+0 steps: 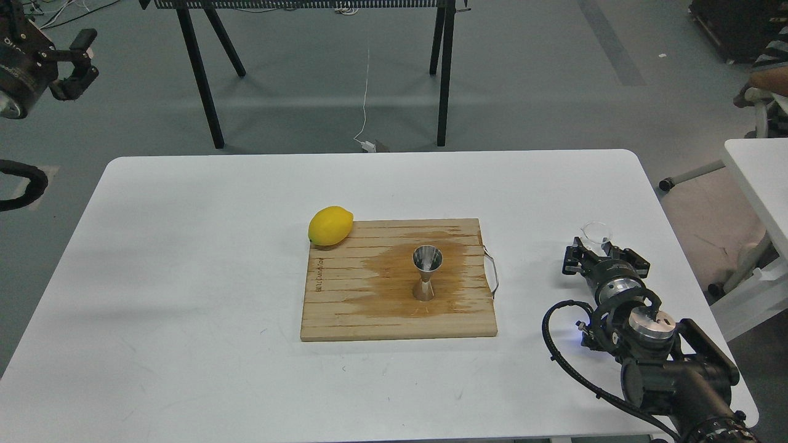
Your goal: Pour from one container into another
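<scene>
The small clear glass cup [596,234] stands on the white surface [184,295], between the right gripper [604,253] fingers; grasp unclear. The shiny steel hourglass jigger [426,272] stands upright on the wet wooden board [345,307]. The left gripper [77,64] hangs released.

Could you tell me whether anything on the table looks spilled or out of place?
Yes: a dark wet stain spreads across the wooden cutting board around the steel jigger, which looks like spilled liquid. The jigger stands upright. The lemon sits at the board's far left corner, overhanging its edge.
</scene>
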`<action>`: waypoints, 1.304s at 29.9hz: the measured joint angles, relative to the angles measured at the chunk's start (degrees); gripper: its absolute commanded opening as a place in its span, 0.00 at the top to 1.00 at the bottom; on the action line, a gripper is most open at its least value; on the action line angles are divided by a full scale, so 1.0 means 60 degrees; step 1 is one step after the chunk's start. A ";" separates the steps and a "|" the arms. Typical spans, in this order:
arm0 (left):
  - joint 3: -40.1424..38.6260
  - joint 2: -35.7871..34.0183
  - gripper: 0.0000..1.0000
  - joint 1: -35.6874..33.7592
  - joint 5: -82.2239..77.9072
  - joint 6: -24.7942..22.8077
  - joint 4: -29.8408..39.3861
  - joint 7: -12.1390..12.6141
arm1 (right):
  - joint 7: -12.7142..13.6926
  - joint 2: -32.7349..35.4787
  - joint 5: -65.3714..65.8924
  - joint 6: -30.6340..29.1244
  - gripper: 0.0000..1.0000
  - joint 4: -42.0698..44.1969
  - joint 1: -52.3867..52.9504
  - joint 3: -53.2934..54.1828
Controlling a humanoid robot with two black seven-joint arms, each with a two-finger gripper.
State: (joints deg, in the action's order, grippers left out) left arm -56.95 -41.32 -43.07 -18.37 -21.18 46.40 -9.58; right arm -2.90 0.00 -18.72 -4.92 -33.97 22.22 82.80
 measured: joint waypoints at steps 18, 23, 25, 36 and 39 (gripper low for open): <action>0.0000 -0.0012 0.01 0.0000 0.0000 0.0000 0.0000 -0.0003 | -0.0146 0.0063 0.0029 0.0047 0.17 -0.0096 -0.0030 -0.0412; 0.0000 -0.0003 0.01 0.0000 0.0000 0.0000 0.0000 -0.0003 | -0.0087 0.0070 0.0016 0.0069 0.00 -0.0214 -0.0109 -0.0296; 0.0000 0.0002 0.01 0.0000 0.0000 0.0000 0.0000 -0.0003 | -0.0086 0.0066 0.0015 0.0070 0.00 -0.0286 -0.0140 -0.0274; -0.0008 0.0015 0.01 -0.0003 0.0000 0.0003 0.0000 -0.0003 | -0.0086 0.0060 0.0007 0.0049 0.00 -0.0565 -0.0177 -0.0259; -0.0017 0.0016 0.01 -0.0020 0.0000 0.0010 0.0000 -0.0003 | -0.0096 0.0086 0.0005 0.0074 0.00 -0.1090 -0.0411 -0.0257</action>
State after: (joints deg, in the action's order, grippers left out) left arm -57.05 -41.23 -43.19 -18.37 -21.12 46.40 -9.60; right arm -3.47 0.52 -18.69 -4.47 -40.50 19.75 81.25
